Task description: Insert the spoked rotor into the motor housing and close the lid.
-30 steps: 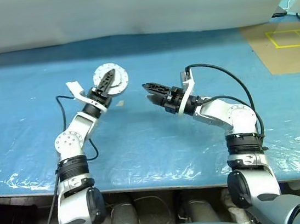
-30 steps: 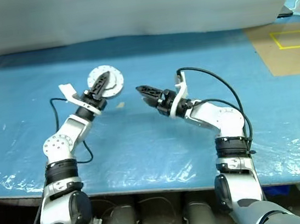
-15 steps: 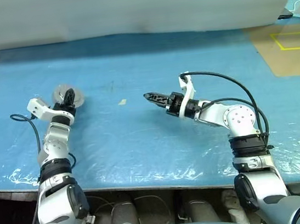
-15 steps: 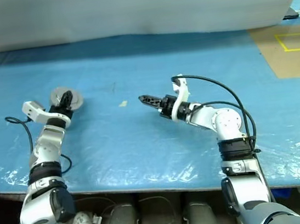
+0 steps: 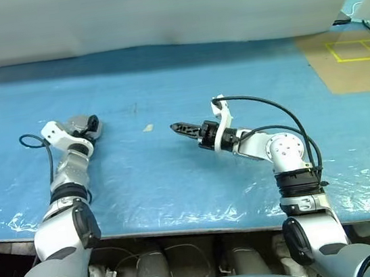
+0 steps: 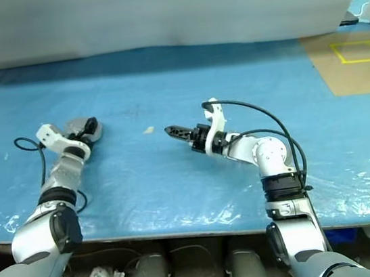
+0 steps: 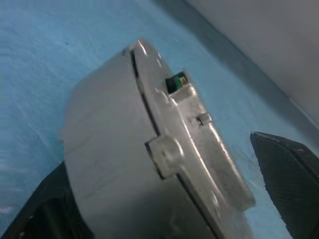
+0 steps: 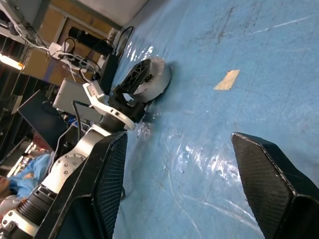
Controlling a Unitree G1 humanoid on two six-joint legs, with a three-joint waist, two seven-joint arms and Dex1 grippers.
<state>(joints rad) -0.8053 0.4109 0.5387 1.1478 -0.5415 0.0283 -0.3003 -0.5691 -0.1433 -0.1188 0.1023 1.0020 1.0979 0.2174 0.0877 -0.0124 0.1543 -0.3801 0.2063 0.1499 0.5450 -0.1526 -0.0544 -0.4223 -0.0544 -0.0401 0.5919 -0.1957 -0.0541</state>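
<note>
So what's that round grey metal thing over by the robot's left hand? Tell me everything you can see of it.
It is the motor housing with its lid on: a squat, dull grey metal drum, seemingly cast. A thin seam runs round it where two parts meet, with small lugs along a projecting rim and a green piece in a notch. It lies on the blue plastic-covered table, far to the robot's left. The left gripper sits around it, fingers spread wide on either side. Whether they touch it is unclear.

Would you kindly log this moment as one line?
left gripper: open around closed motor housing, on table | right gripper: open, empty
</note>
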